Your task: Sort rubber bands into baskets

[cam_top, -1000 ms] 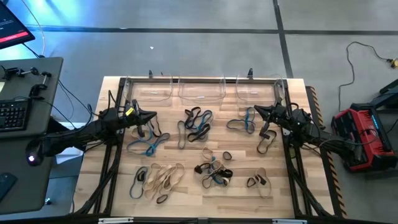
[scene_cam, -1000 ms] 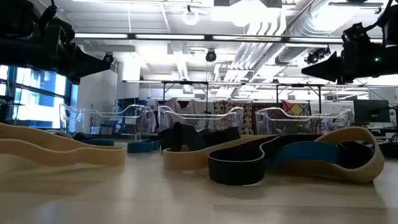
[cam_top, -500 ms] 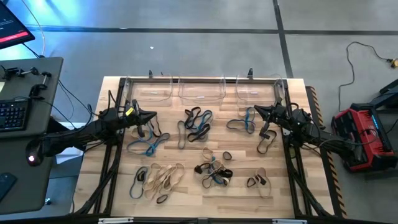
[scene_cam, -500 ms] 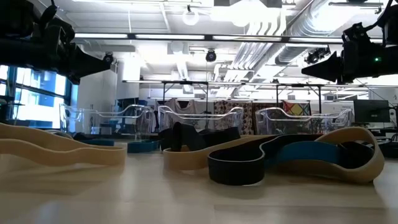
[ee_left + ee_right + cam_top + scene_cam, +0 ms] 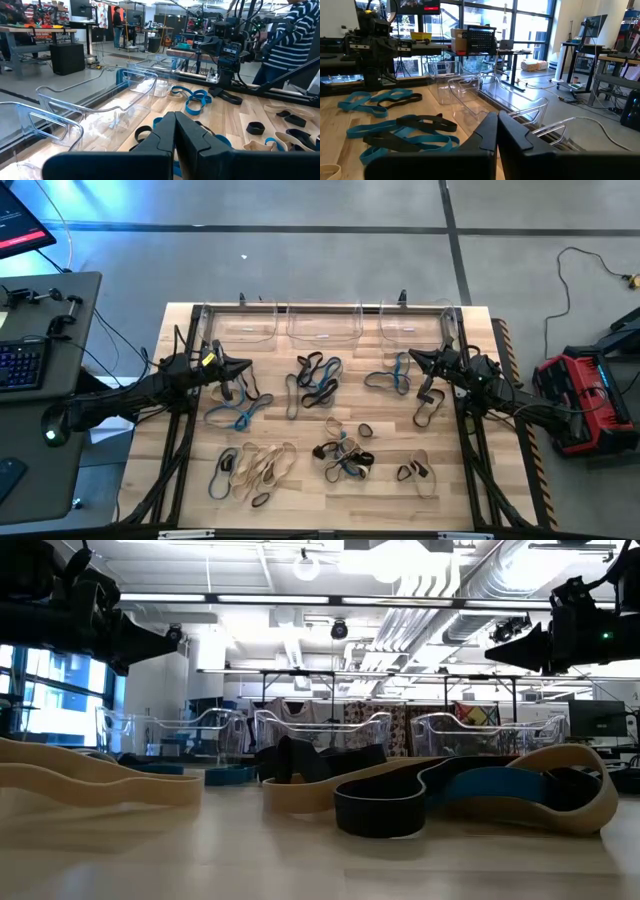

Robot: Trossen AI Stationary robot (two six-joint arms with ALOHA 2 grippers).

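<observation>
Table [image 5: 330, 498] of pale, smooth-planked wood with visible grain; baskets [image 5: 324, 326] of clear glossy plastic; rubber bands [image 5: 318, 380] matt, flat rubber; gripper fingers [image 5: 197, 145] of matt black plastic.

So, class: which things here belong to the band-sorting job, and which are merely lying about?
Belong to the job:
- rubber bands scattered over the table
- three clear baskets along its far edge
- left gripper and right gripper, jaws shut, empty

Just about:
- keyboard
- red case on the floor
</observation>
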